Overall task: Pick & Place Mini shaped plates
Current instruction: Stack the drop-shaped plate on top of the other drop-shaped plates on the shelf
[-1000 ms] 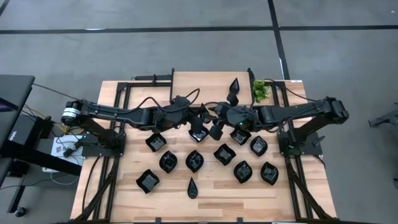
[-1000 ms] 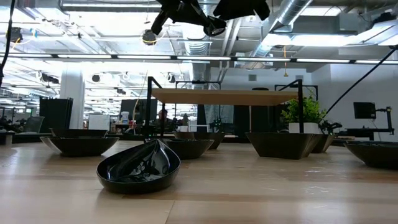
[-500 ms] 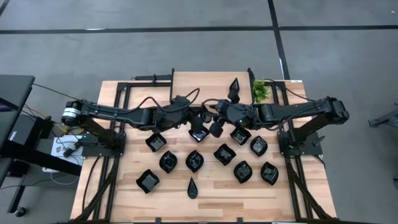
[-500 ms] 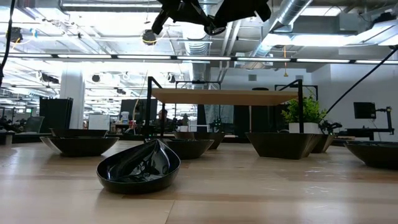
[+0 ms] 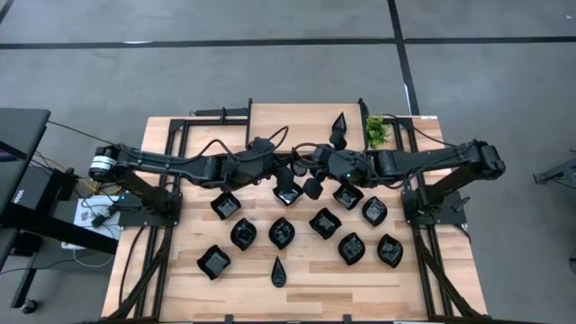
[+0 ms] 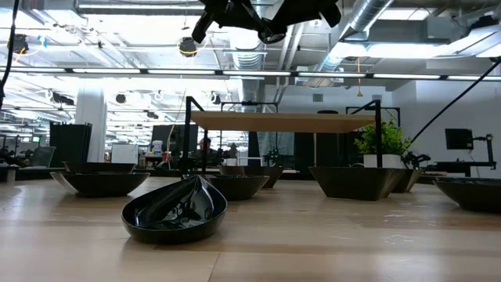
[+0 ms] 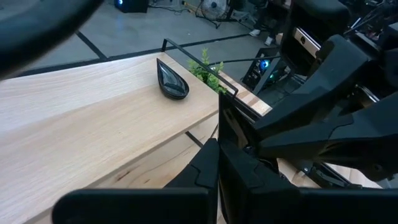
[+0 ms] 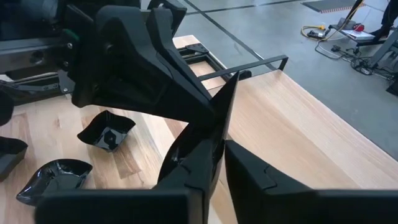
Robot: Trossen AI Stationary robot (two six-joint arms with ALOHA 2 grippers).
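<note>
High view, plant, teardrop plate beside

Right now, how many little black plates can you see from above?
13. One teardrop plate on the back shelf; one middle plate just before it; eleven front plates nearer. More may be hidden.

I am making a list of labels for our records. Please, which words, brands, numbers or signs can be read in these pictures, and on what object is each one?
None can be read.
The dark unit at the left edge of the high view carries small white lettering, too small to read.
The black plates, the wooden table and both arms carry no visible lettering.
</note>
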